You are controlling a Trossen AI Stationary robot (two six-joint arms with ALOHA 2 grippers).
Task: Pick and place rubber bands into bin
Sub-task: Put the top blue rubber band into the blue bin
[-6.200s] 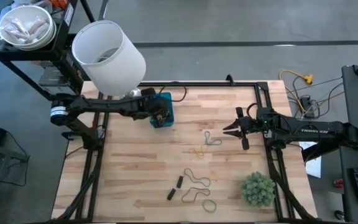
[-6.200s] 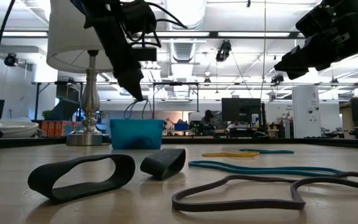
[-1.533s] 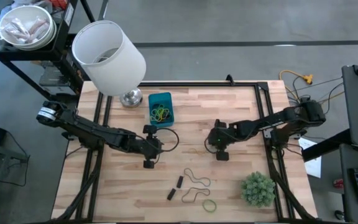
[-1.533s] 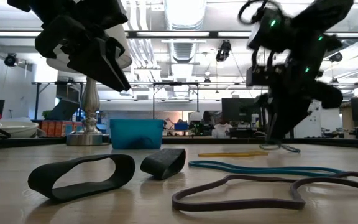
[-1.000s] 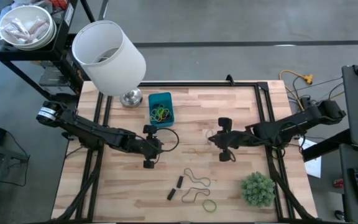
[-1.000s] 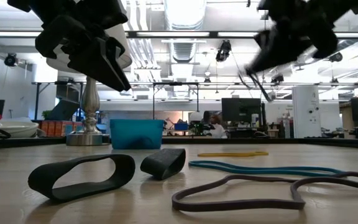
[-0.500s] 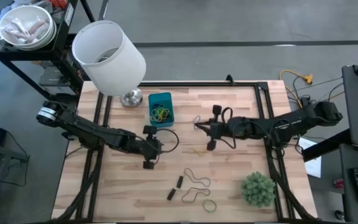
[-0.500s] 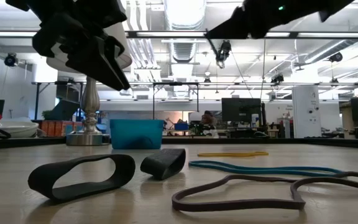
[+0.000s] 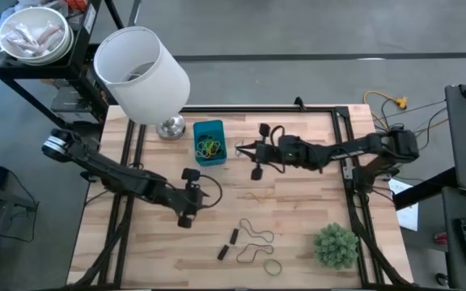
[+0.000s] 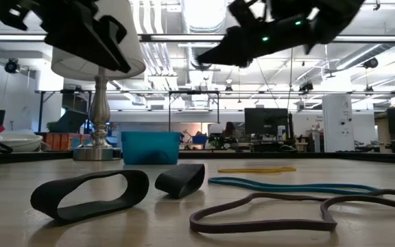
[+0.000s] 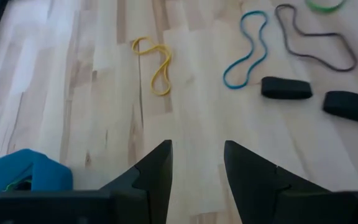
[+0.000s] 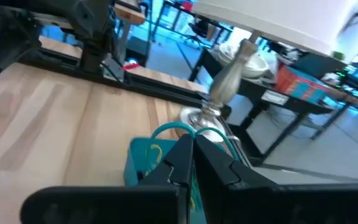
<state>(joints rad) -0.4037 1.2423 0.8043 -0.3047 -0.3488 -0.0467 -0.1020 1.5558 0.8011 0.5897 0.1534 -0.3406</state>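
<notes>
Wooden table under office ceiling lights. My right gripper (image 9: pixel 245 150), pinched shut on a teal rubber band (image 12: pixel 185 134), hangs just right of the blue bin (image 9: pixel 209 141); next I judge: carry over, release. Left gripper (image 11: pixel 196 163) waits open, empty, near-left. Bin contents hard to read from low view

We count six loose floppy rubber bands (image 9: pixel 256 235) on the wooden table (image 9: pixel 298 234), maybe more, plus one small blue plastic bin (image 9: pixel 209 142) and one white lamp shade (image 9: pixel 141 73).
</notes>
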